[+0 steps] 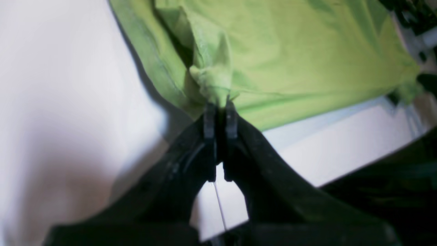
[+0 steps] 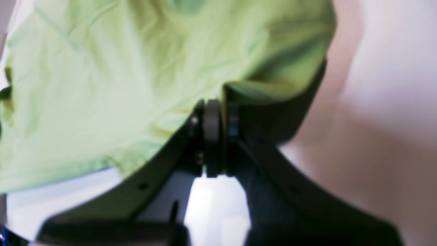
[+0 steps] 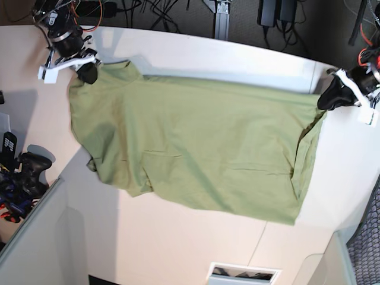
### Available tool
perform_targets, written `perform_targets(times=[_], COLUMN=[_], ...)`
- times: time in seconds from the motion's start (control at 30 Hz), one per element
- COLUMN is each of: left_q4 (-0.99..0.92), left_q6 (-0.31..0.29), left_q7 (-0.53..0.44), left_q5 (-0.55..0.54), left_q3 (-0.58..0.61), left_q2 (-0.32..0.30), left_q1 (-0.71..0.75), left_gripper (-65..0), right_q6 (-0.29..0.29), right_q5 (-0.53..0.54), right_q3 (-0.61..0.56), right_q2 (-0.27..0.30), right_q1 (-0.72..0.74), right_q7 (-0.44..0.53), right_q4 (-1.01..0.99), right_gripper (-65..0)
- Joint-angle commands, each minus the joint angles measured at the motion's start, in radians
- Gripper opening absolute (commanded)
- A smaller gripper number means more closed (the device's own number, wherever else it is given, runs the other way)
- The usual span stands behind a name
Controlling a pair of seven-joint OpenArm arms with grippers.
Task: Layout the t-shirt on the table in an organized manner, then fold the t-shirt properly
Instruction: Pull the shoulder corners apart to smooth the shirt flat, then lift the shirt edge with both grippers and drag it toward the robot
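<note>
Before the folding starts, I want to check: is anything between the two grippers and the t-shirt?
Nothing visible. The left gripper and the right gripper are both shut directly on the t-shirt, at opposite ends.

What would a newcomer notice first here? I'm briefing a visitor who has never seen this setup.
The light green t-shirt dominates, stretched across the middle of the white table. The left hand pinches one far corner at the base view's right, and the right hand is shut on the opposite corner at the upper left. Dark controllers sit at the left edge.
</note>
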Motion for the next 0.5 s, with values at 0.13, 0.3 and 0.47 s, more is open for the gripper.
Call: perform_targets(times=[0.13,0.3,0.47], left_q4=[0.156,0.248,0.200], left_q6=[-0.022,-0.022,-0.022], left_q7=[-0.016,-0.050,-0.054], left_q5=[-0.024,-0.023,-0.001], left_q3=[-0.007,-0.056,-0.051], left_q2=[-0.039,-0.038,-0.028], left_q1=[0.077,0.079,0.012], left_gripper=[-65.0,-65.0,-65.0], right_q6=[0.009,0.008,0.008], right_q5=[0.024,0.016,-0.027], right_q3=[0.006,0.019,0.018], right_q2=[0.042,0.042,0.042], right_q1=[-0.080,-0.070,0.010], right_q7=[0.023,0.045,0.064], right_q4=[0.140,0.209,0.197], right_gripper=[-65.0,-65.0,-65.0])
